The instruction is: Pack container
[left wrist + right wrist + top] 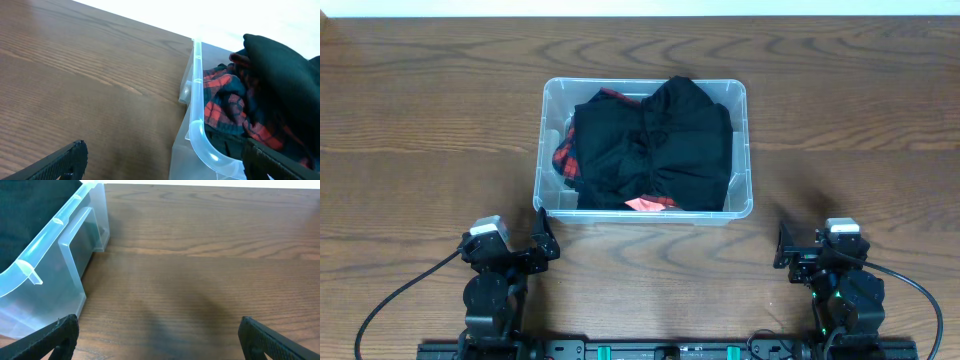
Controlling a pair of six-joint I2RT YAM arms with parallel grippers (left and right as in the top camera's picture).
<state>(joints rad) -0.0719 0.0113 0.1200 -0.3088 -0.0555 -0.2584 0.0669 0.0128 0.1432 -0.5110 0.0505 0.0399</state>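
1. 1 container [556, 105] sits mid-surface, between the 2 arms and just ahead of them, on the brown wooden surface [420, 100].
2. Inside it I count 2 fabrics: a black garment [655, 140] heaped on top, filling most of the bin, and a red plaid garment [565, 158] peeking out at its left side. There's also 1 small pink patch [645, 204] at the near wall.
3. There are 2 grippers. The left gripper [546, 238] is just beside the bin's near-left corner, spread wide and grasping nothing.
4. The right gripper [783, 245] stands apart from the near-right corner, also spread wide and grasping nothing.
5. Only the overhead view shows the whole bin.
6. The left wrist view gives the plaid pattern and the curved rim up close.
7. The right wrist view alone shows the bin's outer side wall with its moulded handle recess, plus wood grain.
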